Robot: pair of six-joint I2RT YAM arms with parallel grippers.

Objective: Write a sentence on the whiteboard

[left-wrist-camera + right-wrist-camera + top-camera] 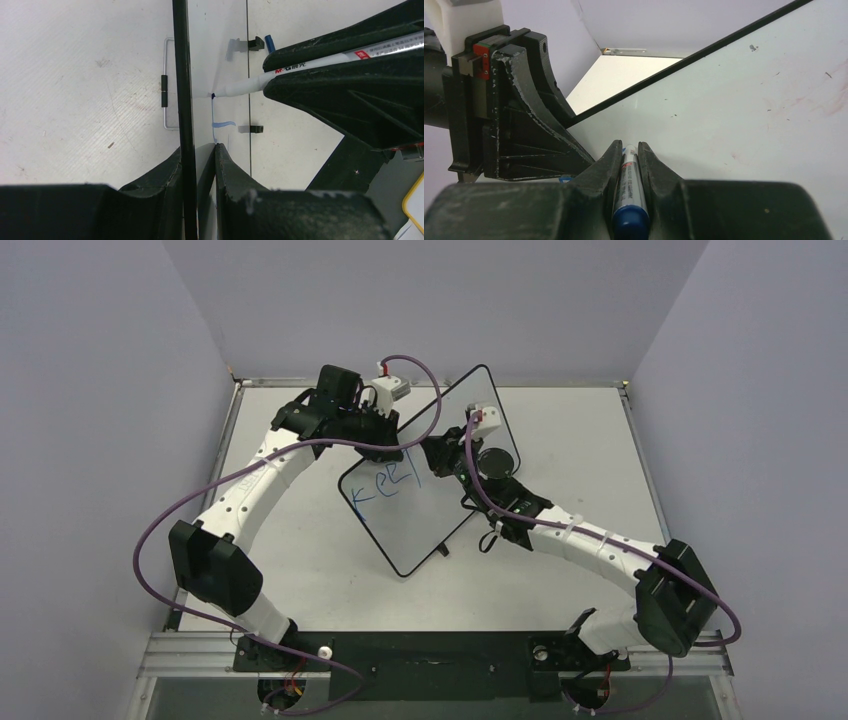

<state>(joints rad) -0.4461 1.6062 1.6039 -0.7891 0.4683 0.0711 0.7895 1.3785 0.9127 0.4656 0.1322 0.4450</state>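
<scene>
The whiteboard [425, 525] stands tilted in the middle of the table, with the start of the sentence [386, 488], a few blue letters, near its upper left edge. My left gripper [397, 437] is shut on that black-rimmed edge [182, 75], one finger on each face [198, 150]. My right gripper [435, 458] is shut on a white marker with a blue end cap [629, 185]. The marker's tip [214, 95] touches the board face at the top of a blue stroke [222, 124]. In the right wrist view the board [749, 100] fills the background.
A wire stand [167, 85] and small black feet [256, 44] stick out behind the board. The white table [580, 440] is closed in by grey walls on three sides. Purple cables [170, 530] loop beside both arms.
</scene>
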